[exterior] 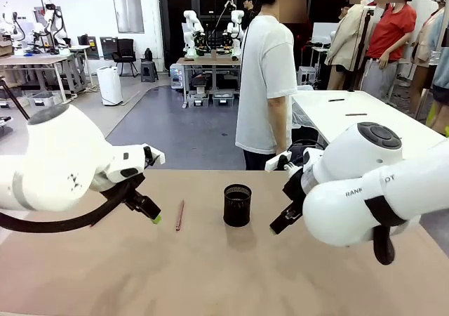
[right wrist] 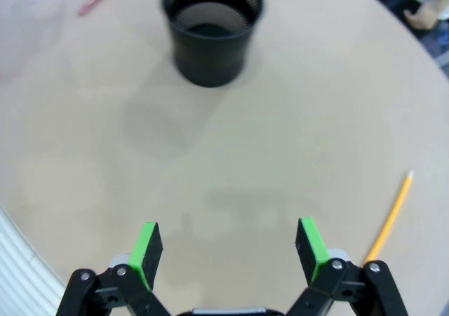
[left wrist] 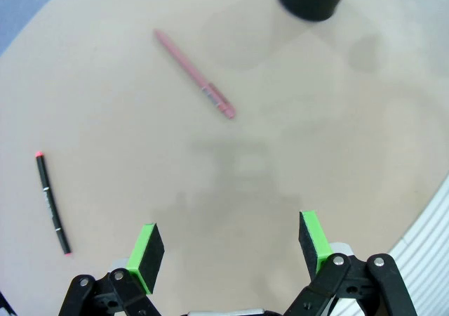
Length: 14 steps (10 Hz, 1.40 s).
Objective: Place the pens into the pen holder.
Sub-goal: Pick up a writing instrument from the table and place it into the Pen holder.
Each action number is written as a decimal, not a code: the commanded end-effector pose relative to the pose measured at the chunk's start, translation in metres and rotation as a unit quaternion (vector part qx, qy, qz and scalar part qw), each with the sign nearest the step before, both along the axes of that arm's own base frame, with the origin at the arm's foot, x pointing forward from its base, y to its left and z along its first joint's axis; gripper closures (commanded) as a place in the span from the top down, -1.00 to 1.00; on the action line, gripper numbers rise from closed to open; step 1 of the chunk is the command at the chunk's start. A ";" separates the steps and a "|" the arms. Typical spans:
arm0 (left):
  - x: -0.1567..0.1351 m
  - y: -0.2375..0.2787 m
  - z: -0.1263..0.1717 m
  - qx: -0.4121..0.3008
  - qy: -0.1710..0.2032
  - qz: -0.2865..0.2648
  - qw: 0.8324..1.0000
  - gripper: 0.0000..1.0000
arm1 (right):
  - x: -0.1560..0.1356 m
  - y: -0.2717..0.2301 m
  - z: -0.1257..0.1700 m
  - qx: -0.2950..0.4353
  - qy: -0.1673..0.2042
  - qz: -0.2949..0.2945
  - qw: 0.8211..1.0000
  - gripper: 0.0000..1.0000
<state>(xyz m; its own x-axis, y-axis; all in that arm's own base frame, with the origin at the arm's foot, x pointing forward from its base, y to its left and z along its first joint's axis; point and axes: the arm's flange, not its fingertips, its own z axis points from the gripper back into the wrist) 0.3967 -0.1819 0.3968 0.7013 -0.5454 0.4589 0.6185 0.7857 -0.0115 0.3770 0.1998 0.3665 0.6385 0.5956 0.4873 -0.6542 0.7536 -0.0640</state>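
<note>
The black mesh pen holder [exterior: 237, 204] stands upright at the table's middle, empty inside in the right wrist view [right wrist: 212, 28]. A reddish-brown pen [exterior: 179, 215] lies left of it, seen also from the left wrist [left wrist: 196, 84]. A black pen with a red end [left wrist: 52, 203] lies on the table in the left wrist view. A yellow-orange pencil-like pen [right wrist: 391, 215] lies at the right in the right wrist view. My left gripper [exterior: 153, 218] hovers open left of the reddish pen [left wrist: 230, 249]. My right gripper [exterior: 279, 225] hovers open right of the holder [right wrist: 228, 249]. Both hold nothing.
A person in a white T-shirt [exterior: 266, 84] stands at the far edge of the tan table [exterior: 224, 281]. The person's hand [right wrist: 423, 17] rests near the table's rim. A white table [exterior: 365, 116] stands behind on the right.
</note>
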 end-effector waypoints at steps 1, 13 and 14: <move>0.006 0.023 0.021 -0.056 0.020 -0.029 0.998 1.00 | 0.010 -0.016 0.022 0.062 0.039 0.058 0.996 1.00; 0.009 0.093 0.087 -0.130 -0.078 -0.129 0.980 1.00 | 0.024 -0.084 0.189 0.118 -0.022 0.152 0.981 1.00; 0.012 0.088 0.087 -0.134 -0.099 -0.119 0.979 1.00 | 0.031 -0.081 0.184 0.089 -0.063 0.128 0.986 1.00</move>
<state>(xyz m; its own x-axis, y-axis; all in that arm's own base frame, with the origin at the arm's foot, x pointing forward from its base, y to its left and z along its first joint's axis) 0.4025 -0.0848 0.4899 0.4883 -0.5421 0.6838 0.7893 0.6086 -0.0812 0.3974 0.1123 0.5578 0.4364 0.6201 0.6519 -0.8364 0.5466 0.0399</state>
